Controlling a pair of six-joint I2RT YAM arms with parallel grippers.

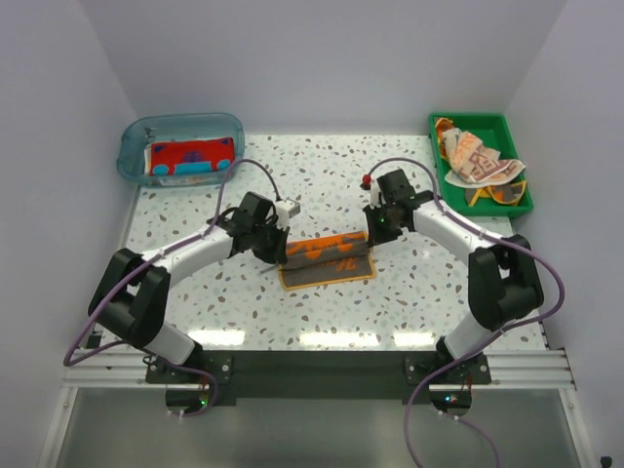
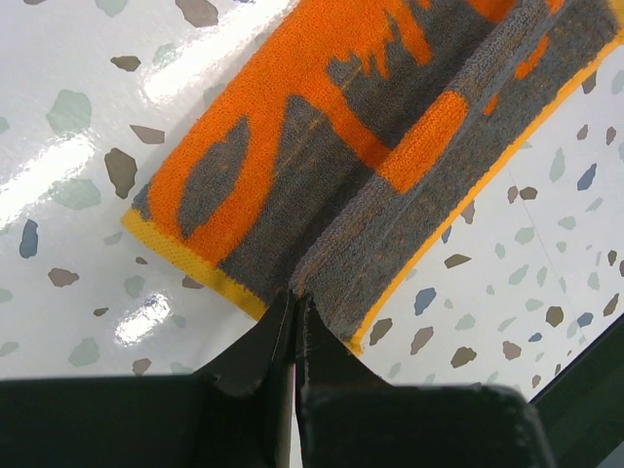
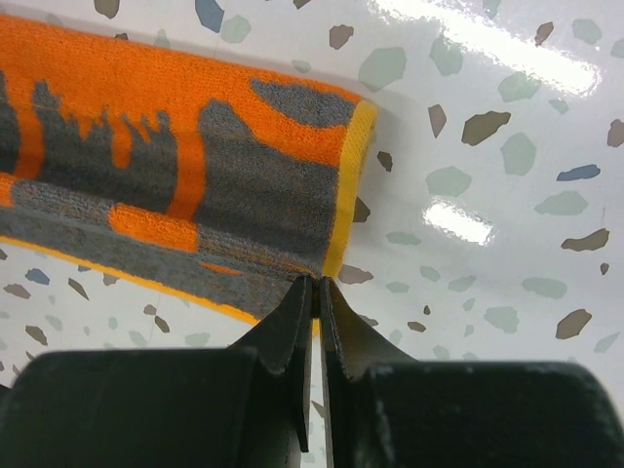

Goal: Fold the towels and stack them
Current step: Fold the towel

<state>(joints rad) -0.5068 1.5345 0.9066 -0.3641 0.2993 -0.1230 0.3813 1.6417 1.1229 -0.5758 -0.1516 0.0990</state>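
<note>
Jaws of both grippers are pressed together, each nipping an end of the same towel.

Top external view: we find the orange and grey towel (image 1: pixel 327 258) lying across the middle of the table (image 1: pixel 390 312), somewhat nearer its near edge than its far edge. Its far part is doubled over in a raised fold. The left gripper (image 1: pixel 284 255) meets the towel's left end and the right gripper (image 1: pixel 371 237) meets its right end. At the far left corner stands the clear blue tub (image 1: pixel 132 146), with a red and blue towel (image 1: pixel 192 158) lying flat inside it. At the far right corner stands the green tray (image 1: pixel 483 120), holding crumpled peach-patterned towels (image 1: pixel 478 161).

Left wrist view: we note the left gripper (image 2: pixel 294 302) with its two black fingers closed to a thin slit. Their tips sit on the yellow-hemmed edge of the orange and grey towel (image 2: pixel 322 166), where the folded-over layer meets the layer beneath. The towel runs away from the tips towards the upper right of the view, over the speckled surface.

Right wrist view: we note the right gripper (image 3: pixel 317 288) likewise closed, its tips at the yellow hem at the towel's corner. The orange and grey towel (image 3: pixel 175 166) extends to the left of the view, rounded over at the fold.
</note>
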